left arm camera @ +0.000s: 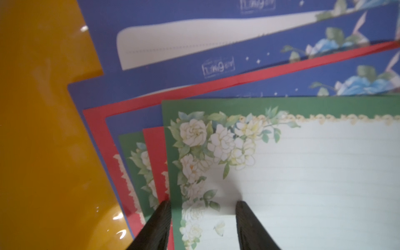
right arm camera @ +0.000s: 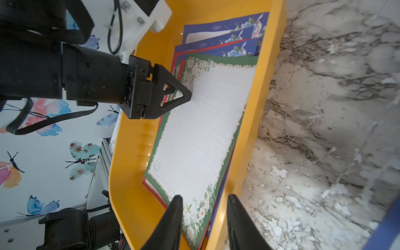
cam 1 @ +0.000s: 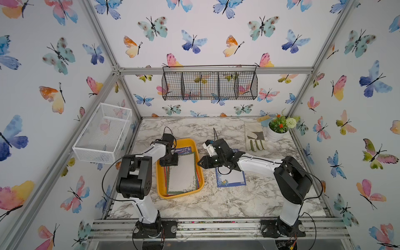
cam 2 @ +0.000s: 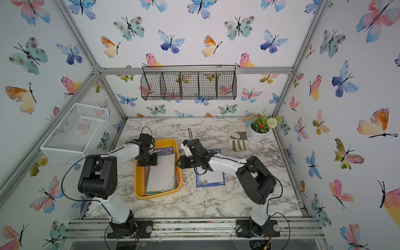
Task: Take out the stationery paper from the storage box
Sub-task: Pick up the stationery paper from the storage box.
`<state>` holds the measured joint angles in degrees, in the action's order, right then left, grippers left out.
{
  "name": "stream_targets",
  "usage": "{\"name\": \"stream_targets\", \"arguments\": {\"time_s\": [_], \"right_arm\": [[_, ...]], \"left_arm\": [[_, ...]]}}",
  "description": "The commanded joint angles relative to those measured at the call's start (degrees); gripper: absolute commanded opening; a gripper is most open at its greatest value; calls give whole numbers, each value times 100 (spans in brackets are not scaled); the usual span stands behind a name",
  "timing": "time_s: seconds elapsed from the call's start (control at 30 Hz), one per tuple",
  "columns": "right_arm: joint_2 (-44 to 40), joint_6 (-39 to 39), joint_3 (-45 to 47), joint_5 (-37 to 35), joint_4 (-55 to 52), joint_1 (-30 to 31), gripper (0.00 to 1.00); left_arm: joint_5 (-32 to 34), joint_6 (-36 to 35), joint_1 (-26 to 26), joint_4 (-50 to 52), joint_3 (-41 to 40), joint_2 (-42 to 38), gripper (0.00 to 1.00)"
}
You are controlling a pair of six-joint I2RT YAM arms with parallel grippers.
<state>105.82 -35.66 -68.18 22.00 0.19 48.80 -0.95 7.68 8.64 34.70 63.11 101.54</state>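
In the storage box [cam 1: 184, 143], the stationery paper [cam 1: 183, 173] is faced long-edge-on by the parted right gripper [cam 1: 200, 163]; its corner is touched by the parted left gripper [left arm camera: 203, 203].

Surroundings of the grey-veined white marble-patterned tabletop [cam 1: 216, 203]

A black wire basket with several compartments [cam 1: 209, 85] hangs on the back wall under a silver aluminium frame bar [cam 1: 281, 70]. A white rectangular mesh basket [cam 1: 101, 132] is mounted on the left-hand wall. In the far right corner of the tabletop a pale work glove with grey patches and greenish fingers [cam 1: 255, 136] lies flat, just beside a white round pot [cam 1: 275, 135] holding orange and white flowers [cam 1: 281, 123]. A small tan brush [cam 1: 263, 118] lies behind the glove. White wallpaper printed with watercolour butterflies [cam 1: 194, 32] covers all the walls.
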Motion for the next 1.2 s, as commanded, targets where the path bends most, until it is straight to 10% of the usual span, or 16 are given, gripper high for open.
{"name": "stream_targets", "arguments": {"time_s": [0.0, 1.17], "right_arm": [[210, 220, -239, -323, -356, 34, 36], [822, -2, -327, -108, -49, 36, 18]], "left_arm": [[-63, -48, 15, 160, 96, 62, 51], [-2553, 865, -485, -1081, -1311, -1006, 50]]}}
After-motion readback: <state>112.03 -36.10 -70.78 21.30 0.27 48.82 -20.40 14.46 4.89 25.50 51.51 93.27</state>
